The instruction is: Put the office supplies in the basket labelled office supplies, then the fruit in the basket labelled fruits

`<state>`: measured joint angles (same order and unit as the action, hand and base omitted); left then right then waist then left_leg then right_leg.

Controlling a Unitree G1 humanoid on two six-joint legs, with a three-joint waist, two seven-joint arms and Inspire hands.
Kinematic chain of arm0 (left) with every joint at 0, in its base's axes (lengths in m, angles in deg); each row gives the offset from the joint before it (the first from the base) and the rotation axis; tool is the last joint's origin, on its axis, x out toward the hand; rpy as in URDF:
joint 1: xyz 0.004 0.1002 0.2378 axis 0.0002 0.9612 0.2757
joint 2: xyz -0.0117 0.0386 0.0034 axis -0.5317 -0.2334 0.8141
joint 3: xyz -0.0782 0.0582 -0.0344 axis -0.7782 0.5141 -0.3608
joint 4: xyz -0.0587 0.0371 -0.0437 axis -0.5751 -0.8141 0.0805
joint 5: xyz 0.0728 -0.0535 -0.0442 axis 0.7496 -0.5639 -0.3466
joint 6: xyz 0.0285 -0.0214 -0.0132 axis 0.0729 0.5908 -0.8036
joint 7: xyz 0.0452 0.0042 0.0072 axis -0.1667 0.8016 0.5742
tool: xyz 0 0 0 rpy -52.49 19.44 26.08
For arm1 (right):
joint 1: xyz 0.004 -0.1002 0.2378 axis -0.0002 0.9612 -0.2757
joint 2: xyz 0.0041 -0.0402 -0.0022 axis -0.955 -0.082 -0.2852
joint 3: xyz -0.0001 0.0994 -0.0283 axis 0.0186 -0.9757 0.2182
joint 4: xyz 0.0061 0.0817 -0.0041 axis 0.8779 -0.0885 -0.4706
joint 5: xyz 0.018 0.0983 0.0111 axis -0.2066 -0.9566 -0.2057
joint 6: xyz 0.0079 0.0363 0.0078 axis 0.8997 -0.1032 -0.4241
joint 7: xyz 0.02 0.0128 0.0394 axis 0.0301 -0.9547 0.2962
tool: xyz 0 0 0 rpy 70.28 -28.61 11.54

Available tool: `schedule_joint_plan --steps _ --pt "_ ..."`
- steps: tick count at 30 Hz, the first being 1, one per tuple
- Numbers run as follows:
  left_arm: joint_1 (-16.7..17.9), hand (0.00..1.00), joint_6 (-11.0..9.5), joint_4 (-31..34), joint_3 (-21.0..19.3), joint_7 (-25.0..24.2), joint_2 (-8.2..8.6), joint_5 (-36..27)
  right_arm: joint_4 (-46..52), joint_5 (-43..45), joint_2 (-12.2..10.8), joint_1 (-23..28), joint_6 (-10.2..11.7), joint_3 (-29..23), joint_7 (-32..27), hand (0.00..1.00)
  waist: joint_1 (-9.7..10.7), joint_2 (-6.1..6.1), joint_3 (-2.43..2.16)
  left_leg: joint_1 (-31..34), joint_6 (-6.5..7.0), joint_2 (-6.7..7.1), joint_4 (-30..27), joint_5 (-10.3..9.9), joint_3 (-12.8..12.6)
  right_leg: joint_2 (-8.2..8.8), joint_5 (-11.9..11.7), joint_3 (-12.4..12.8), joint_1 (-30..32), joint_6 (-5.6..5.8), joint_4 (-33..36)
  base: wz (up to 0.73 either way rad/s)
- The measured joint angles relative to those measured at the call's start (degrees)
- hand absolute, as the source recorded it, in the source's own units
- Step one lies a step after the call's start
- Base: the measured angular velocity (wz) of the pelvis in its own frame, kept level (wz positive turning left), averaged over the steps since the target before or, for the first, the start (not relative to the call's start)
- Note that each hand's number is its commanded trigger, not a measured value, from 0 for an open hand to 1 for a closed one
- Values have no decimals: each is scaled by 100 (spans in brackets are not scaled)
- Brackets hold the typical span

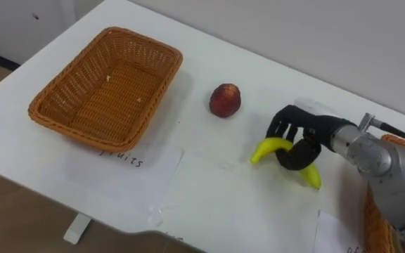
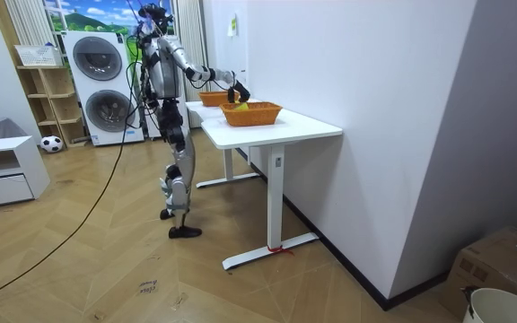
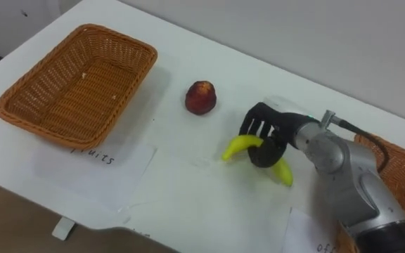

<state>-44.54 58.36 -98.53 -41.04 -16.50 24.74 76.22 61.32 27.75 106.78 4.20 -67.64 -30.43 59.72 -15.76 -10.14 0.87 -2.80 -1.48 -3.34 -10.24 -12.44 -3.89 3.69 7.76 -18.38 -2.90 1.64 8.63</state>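
Banana (image 1: 266, 148), yellow and curved, sat low over the white tabletop (image 1: 230, 204) to the robot's right of centre, clamped in the right robot hand (image 1: 297, 133). The dark fingers (image 1: 281, 126) were curled over its middle and the thumb wrapped under it, so that one end poked out toward the robot's left and the other stuck out below the hand. Whether the fruit rested on the surface or was held just clear of it could not be told. A red, rounded fruit (image 1: 225, 100) lay near the banana, up and to the left of it, apart from the hand. Farther left stood a rectangular wicker basket (image 1: 104, 84) with nothing in it, and a sheet of paper with handwriting (image 1: 129, 161) lay flat just in front of that basket. At the right edge a second wicker basket (image 3: 399, 169) showed partly behind the silver forearm, with another paper sheet (image 1: 332, 235) just beside it. In the room view the robot stood upright at the side of the tabletop, its arm stretched out over it between the two baskets, with two stacked washing machines (image 2: 97, 58) and a small ball (image 2: 51, 143) on the floor behind it.
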Motion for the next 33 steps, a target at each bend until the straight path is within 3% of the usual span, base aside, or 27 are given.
schedule_joint_plan --steps 3,9,22,30,33 --pt "15 0 2 -1 0 -6 21 61 15 -9 -201 1 -16 -214 2 100 23 -3 -5 -2 0 1 5 0 10 1 0 -15 -4 0 3 0" --pt "120 0 3 -13 -82 -17 82 97 259 -245 -297 0 -14 -357 10 100 7 16 -14 -32 0 5 -3 0 -7 3 0 20 -13 0 10 -1" --pt "287 0 31 5 -191 -15 226 97 390 -657 -317 -104 -35 -432 -184 100 -20 51 -5 -82 2 11 12 0 86 8 0 -75 -125 1 14 3" --pt "381 0 83 17 -232 2 228 110 467 -886 -373 -179 -72 -468 -347 100 -103 105 -5 -116 2 13 19 0 205 11 1 -234 -211 1 3 8" --pt "371 0 93 102 -230 1 228 110 467 -957 -609 -283 -96 -435 -499 100 -189 153 2 -105 2 14 8 0 223 19 1 -295 -221 2 3 4"
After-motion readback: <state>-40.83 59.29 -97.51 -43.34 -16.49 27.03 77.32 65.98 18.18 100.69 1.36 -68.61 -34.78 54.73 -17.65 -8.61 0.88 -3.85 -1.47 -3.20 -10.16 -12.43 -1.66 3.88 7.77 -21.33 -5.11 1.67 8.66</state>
